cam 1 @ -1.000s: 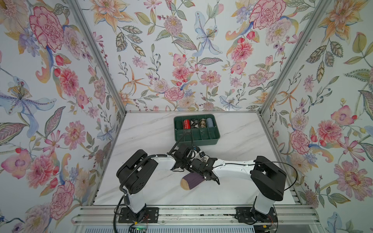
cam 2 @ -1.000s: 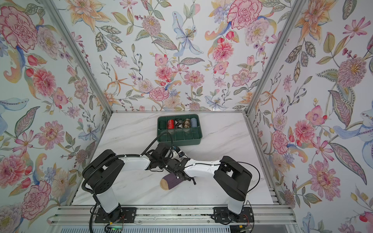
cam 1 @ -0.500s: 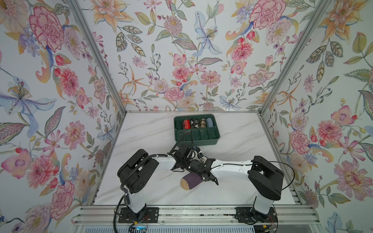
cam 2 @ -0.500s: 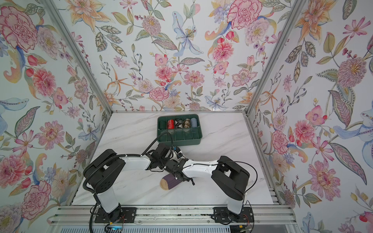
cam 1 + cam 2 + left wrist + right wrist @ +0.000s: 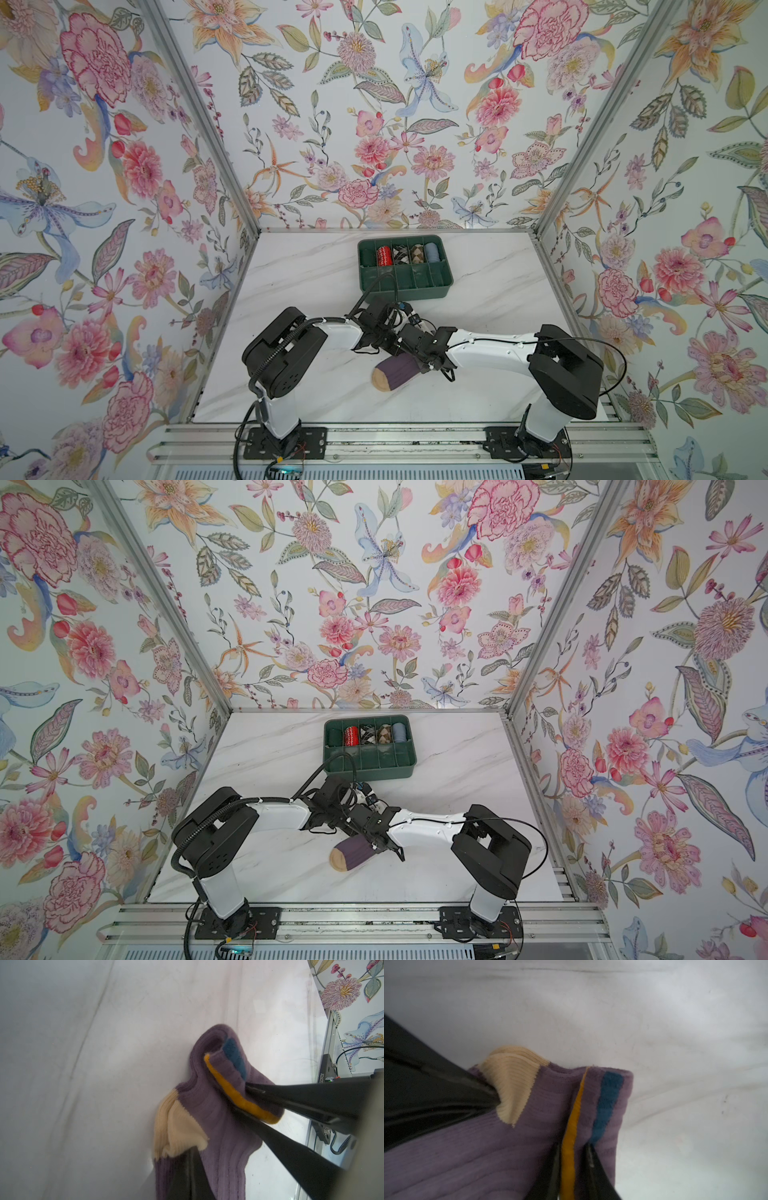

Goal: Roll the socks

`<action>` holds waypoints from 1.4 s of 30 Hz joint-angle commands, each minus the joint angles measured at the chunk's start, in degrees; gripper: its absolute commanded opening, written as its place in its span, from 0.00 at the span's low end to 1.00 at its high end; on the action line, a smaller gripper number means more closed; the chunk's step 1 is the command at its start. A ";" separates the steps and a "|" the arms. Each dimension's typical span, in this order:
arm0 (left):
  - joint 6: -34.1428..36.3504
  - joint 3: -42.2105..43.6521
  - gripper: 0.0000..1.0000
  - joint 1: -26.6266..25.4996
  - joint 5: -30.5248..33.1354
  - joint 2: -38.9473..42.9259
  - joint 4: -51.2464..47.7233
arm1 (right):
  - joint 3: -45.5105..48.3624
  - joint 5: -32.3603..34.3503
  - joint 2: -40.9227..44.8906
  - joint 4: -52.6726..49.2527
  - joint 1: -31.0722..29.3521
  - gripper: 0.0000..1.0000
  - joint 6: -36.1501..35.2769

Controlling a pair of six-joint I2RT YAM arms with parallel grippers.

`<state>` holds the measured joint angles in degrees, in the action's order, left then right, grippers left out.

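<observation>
My shut left gripper [image 5: 190,1152] holds the socks [image 5: 397,371] down. My right gripper [image 5: 573,1147] pinches the cuff [image 5: 228,1089] at their 2 o'clock end; I should pull gently.

Purple socks [image 5: 519,1142] pinched at two spots on the table [image 5: 675,1022].
The right gripper [image 5: 574,1146] straddles the orange-striped fold beside the navy stripe, a finger touching each side; the left gripper [image 5: 495,1097] digs into the bunched tan patch.
</observation>
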<state>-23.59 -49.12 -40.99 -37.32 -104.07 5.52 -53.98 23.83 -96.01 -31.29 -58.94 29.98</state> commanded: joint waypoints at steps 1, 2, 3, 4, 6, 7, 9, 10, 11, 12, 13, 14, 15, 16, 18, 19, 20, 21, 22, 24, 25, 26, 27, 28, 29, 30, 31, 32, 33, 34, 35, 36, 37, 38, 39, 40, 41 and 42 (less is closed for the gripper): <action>1.35 -1.76 0.00 -0.05 -0.52 -1.13 -1.37 | 3.61 -8.40 2.11 4.26 2.30 0.26 -1.05; 1.45 -1.93 0.00 -0.05 -0.47 -1.13 -1.61 | 4.38 -9.82 2.83 5.30 3.06 0.27 -1.09; 1.56 -2.09 0.00 -0.05 -0.40 -1.22 -1.81 | 5.35 -11.25 3.65 6.33 3.88 0.29 -1.15; 1.63 -2.25 0.00 -0.10 -0.38 -1.22 -1.93 | 6.35 -12.77 4.64 7.47 4.63 0.30 -1.15; 1.90 -2.54 0.00 -0.05 -0.30 -1.35 -2.24 | 8.04 -15.68 6.33 9.51 6.17 0.31 -1.23; 1.97 -2.71 0.00 -0.05 -0.30 -1.46 -2.38 | 9.03 -17.50 7.39 10.52 7.01 0.31 -1.19; 2.11 -3.06 0.00 -0.05 -0.30 -1.57 -2.66 | 11.11 -20.99 9.45 12.82 8.92 0.32 -1.17; 2.15 -3.24 0.00 -0.05 -0.26 -1.72 -2.77 | 12.10 -22.64 10.37 13.90 9.82 0.34 -1.01; 2.25 -3.45 0.00 -0.05 -0.21 -1.81 -2.93 | 12.74 -23.76 11.04 14.58 10.48 0.34 -0.99; 2.26 -3.60 0.00 -0.05 -0.21 -1.84 -2.96 | 13.61 -25.27 11.74 15.46 11.53 0.34 -0.89; 2.33 -3.78 0.00 -0.05 -0.14 -1.92 -3.12 | 14.39 -26.64 12.38 16.19 12.31 0.34 -0.80; 2.40 -3.94 0.00 -0.05 -0.12 -1.97 -3.27 | 15.01 -27.69 12.90 16.89 12.94 0.35 -0.71; 2.48 -4.13 0.00 -0.05 -0.12 -2.01 -3.32 | 15.66 -28.93 13.39 17.56 13.63 0.35 -0.62; 2.58 -4.31 0.00 -0.05 -0.03 -2.07 -3.55 | 16.19 -30.03 13.72 18.28 14.10 0.36 -0.54; 2.87 -4.70 0.00 -0.05 0.21 -2.10 -3.93 | 16.83 -31.60 14.05 19.21 14.84 0.36 -0.36; 3.06 -4.88 0.00 -0.05 0.31 -2.03 -4.28 | 17.12 -32.22 14.01 19.71 15.12 0.36 -0.22; 3.16 -5.06 0.00 -0.05 0.53 -2.04 -4.53 | 17.32 -32.72 14.09 20.06 15.35 0.37 -0.03; 3.32 -5.19 0.00 -0.05 0.71 -2.06 -4.67 | 17.41 -33.22 13.92 20.26 15.60 0.37 -0.01; 3.37 -5.27 0.00 -0.05 0.76 -2.06 -4.92 | 17.50 -33.61 13.83 20.52 15.75 0.37 0.03; 3.42 -5.36 0.00 -0.05 0.77 -2.25 -4.91 | 17.50 -33.85 13.79 20.84 15.82 0.37 0.17; 3.37 -5.37 0.00 -0.05 0.76 -2.28 -4.96 | 17.58 -34.07 13.74 20.93 15.90 0.37 0.17; 3.37 -5.37 0.00 -0.05 0.76 -2.27 -4.91 | 17.63 -34.41 13.74 21.22 15.97 0.37 0.21; 3.29 -5.37 0.00 -0.05 0.84 -2.28 -4.90 | 17.81 -34.76 13.66 21.48 16.16 0.37 0.35; 3.29 -5.37 0.00 -0.05 0.85 -2.19 -4.83 | 17.90 -34.97 13.58 21.67 16.23 0.36 0.43; 3.39 -5.52 0.00 -0.05 0.98 -2.06 -4.90 | 18.01 -35.09 13.35 21.71 16.48 0.35 0.59; 3.46 -5.70 0.00 -0.05 0.93 -1.97 -4.99 | 18.09 -35.29 13.09 21.76 16.62 0.35 0.65; 3.62 -5.85 0.00 -0.05 0.95 -2.00 -5.16 | 18.19 -35.43 12.94 21.80 16.67 0.34 0.75; 3.72 -6.05 0.00 -0.05 0.93 -1.93 -5.32 | 18.29 -35.56 12.58 21.80 16.80 0.32 0.90; 3.84 -6.23 0.00 -0.05 0.99 -1.90 -5.44 | 18.42 -35.80 12.35 21.84 16.97 0.30 1.09; 4.02 -6.49 0.00 -0.05 1.02 -1.86 -5.54 | 18.53 -35.98 12.07 21.80 17.20 0.27 1.30; 4.06 -6.66 0.00 -0.05 1.02 -1.83 -5.69 | 18.63 -36.21 11.78 21.78 17.40 0.24 1.57; 4.08 -6.85 0.00 -0.05 1.02 -1.84 -5.68 | 18.73 -36.30 11.41 21.71 17.58 0.22 1.78; 4.17 -7.03 0.00 -0.05 1.03 -1.79 -5.84 | 18.90 -36.46 11.11 21.71 17.80 0.18 1.92; 4.17 -7.25 0.00 -0.05 1.10 -1.74 -5.86 | 18.98 -36.53 10.87 21.72 17.91 0.16 2.10; 4.25 -7.51 0.00 -0.05 1.11 -1.61 -5.85 | 19.08 -36.70 10.63 21.75 18.18 0.14 2.31; 4.26 -7.78 0.00 -0.05 1.03 -1.49 -5.95 | 19.21 -36.81 10.42 21.66 18.37 0.12 2.49; 4.26 -8.03 0.00 -0.05 1.02 -1.33 -5.87 | 19.34 -37.05 10.11 21.75 18.54 0.10 2.62; 4.17 -8.26 0.00 -0.05 0.94 -1.10 -5.93 | 19.50 -37.20 9.83 21.80 18.84 0.07 2.80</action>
<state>-20.53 -55.70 -40.99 -37.08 -105.16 0.67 -36.84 -12.56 -83.79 -6.44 -40.60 31.94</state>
